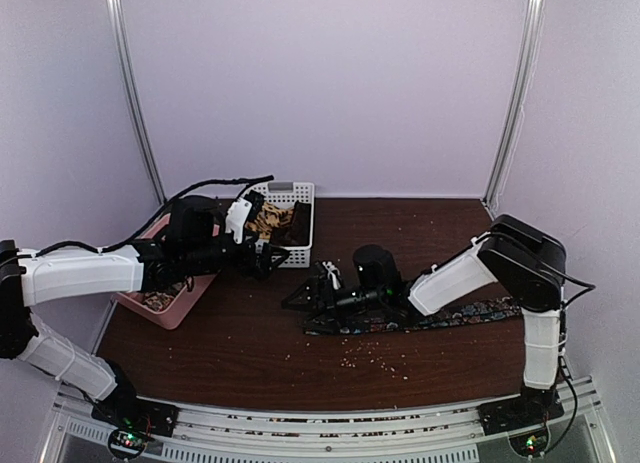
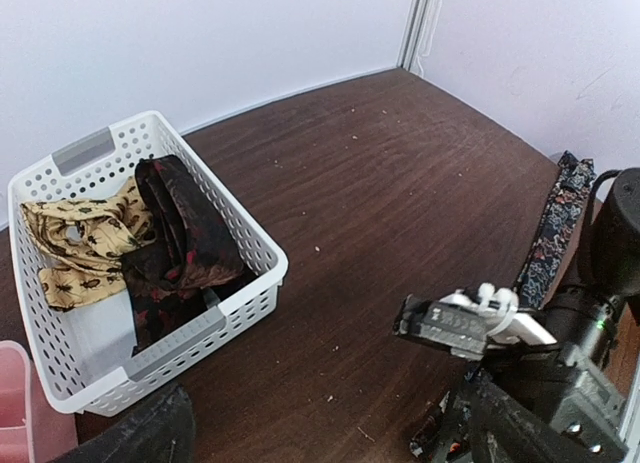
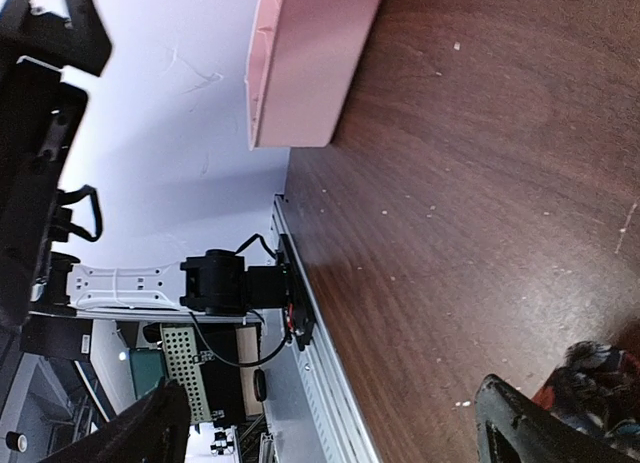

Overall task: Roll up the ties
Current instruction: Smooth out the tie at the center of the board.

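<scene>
The flowery tie (image 1: 460,315) lies long and flat, right of the basket (image 1: 290,186). It is not rolled yet. The tan tie (image 2: 80,243) and dark tie (image 2: 185,233) sit bunched inside the basket. The right gripper (image 1: 305,295) is at the flowery tie's near end and the left gripper (image 1: 272,258) is beside the basket. Both have fingers spread, holding nothing. I think all three ties are left to roll.

Pale lilac walls (image 1: 330,83); metal corner posts (image 1: 137,103); dark wood table (image 1: 250,343), crumb-speckled.

Dark brown wood-grain table (image 2: 380,173): matt, crumb-speckled. White perforated plastic basket (image 2: 262,266): smooth. Inside basket, tan patterned cloth tie (image 2: 80,238) with a slight sheen and dark brown cloth tie (image 2: 190,233). Beside basket, pink plastic tray (image 3: 300,63): smooth, matt.
</scene>
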You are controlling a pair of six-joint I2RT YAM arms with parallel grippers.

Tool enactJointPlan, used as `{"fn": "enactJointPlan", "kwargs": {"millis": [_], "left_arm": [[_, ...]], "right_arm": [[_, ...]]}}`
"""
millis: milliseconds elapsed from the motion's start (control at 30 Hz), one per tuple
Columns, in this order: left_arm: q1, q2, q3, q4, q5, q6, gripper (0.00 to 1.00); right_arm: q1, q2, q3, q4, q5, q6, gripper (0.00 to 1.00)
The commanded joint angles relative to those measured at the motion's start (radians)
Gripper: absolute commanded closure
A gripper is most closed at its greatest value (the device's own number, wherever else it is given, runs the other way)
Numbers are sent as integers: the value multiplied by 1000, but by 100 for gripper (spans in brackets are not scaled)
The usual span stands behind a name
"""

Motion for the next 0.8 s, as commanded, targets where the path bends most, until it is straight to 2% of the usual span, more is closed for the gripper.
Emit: {"fn": "enactJointPlan", "kwargs": {"millis": [0,133,233,400,533,667,767], "left_arm": [[8,-6,-8,13,-15,-1,2],[8,-6,-16,-1,-13,-7,2],[9,-11,-28,-5,-4,-17,2],[9,-9,-57,33,118,-1,2],[7,-1,-86,84,204,92,2],[-29,118,-28,44,270,210,2],[-106,244,53,-18,223,307,2]], "right_arm": [[-11,88,35,23,-7,11,1],[-25,138,46,6,1,1,1],[-24,108,26,53,-4,33,1],[-38,-90,-9,81,-8,40,0],[-110,-258,-77,-8,-2,-44,0],[-198,-386,-149,-177,-1,-182,0],[-263,-459,-214,-225,-15,-222,0]]}}
